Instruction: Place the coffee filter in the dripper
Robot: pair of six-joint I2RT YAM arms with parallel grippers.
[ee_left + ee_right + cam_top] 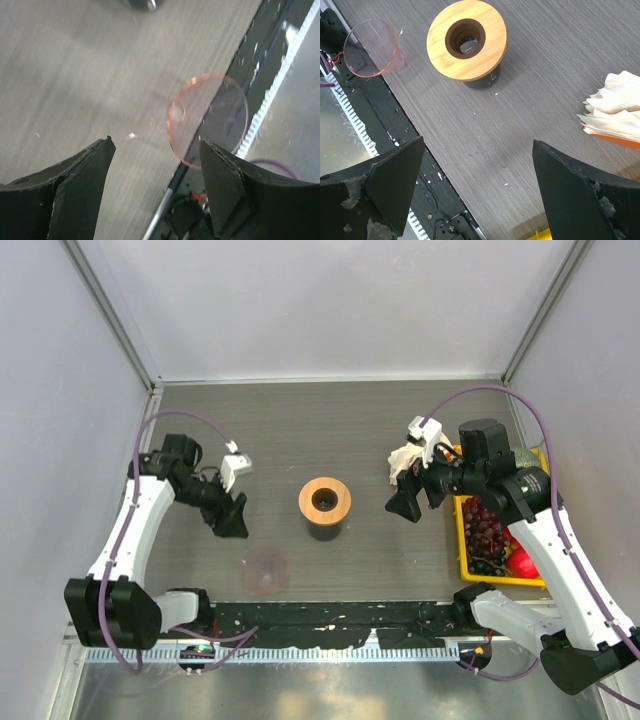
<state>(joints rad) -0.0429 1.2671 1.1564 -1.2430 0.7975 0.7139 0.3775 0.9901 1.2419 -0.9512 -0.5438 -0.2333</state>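
Observation:
The dripper (340, 503) stands upright mid-table, a tan wooden ring around a dark centre; the right wrist view shows it (487, 50) from above with nothing white in it. No single coffee filter shows in any view. My left gripper (234, 524) hovers left of the dripper, open, and nothing lies between its fingers in the left wrist view (157, 142). My right gripper (406, 505) is to the right of the dripper, wide open and empty (479, 142), above bare table.
A ruffled bunch of white paper filters (404, 459) (615, 107) lies by the right arm. A yellow tray (463, 562) of fruit sits at the right edge. A clear pink cup (265, 571) (207, 120) (370, 47) lies near the table's front edge.

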